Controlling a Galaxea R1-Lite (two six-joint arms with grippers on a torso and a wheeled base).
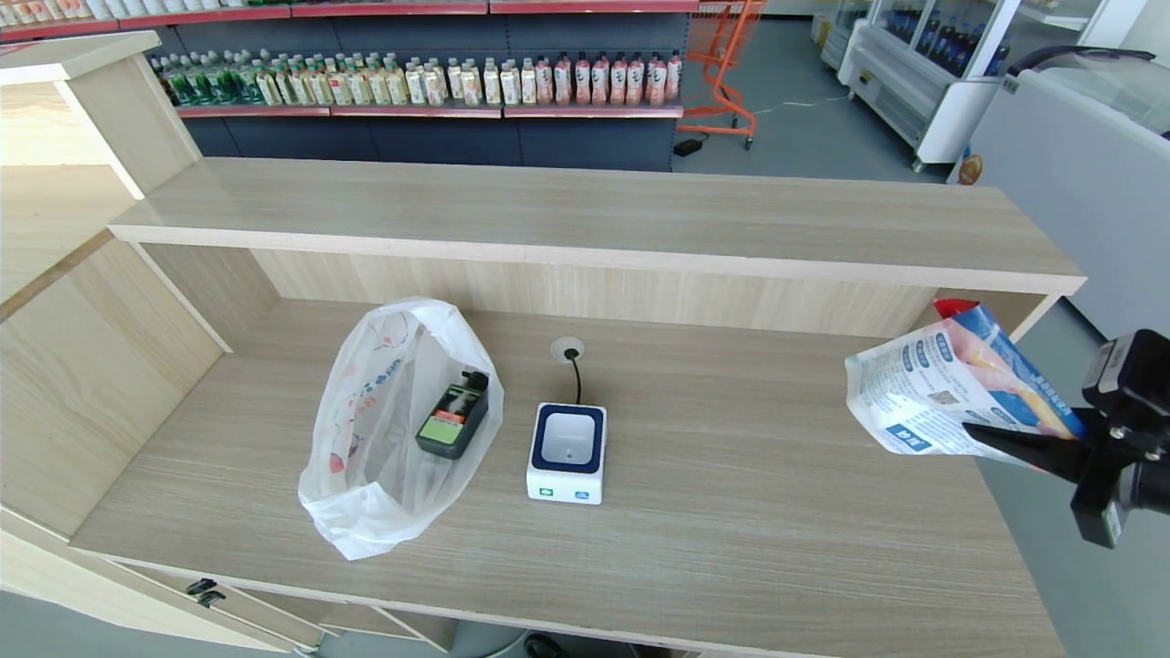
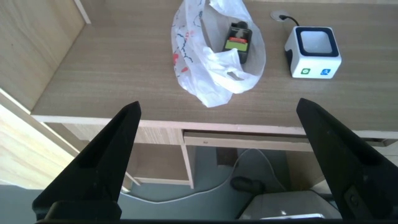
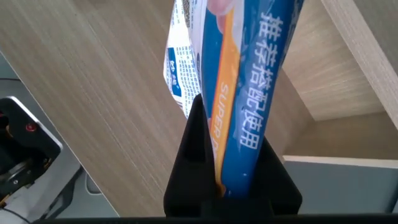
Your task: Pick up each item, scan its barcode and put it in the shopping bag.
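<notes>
Your right gripper [image 1: 1015,443] is clamped on the pouch [image 1: 941,384], held above the counter's [image 1: 731,493] right end. Your left gripper [image 2: 219,112] is spread wide off the counter's front edge. The bag [image 1: 352,402] sits just beside the scanner [image 1: 568,451].

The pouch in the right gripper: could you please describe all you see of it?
The pouch is a plastic packet, blue with an orange stripe on one face, white with print on the other, red at one corner. It is tilted in the air at the counter's right end, one end in the right gripper's shut jaws; nothing else touches it.
</notes>
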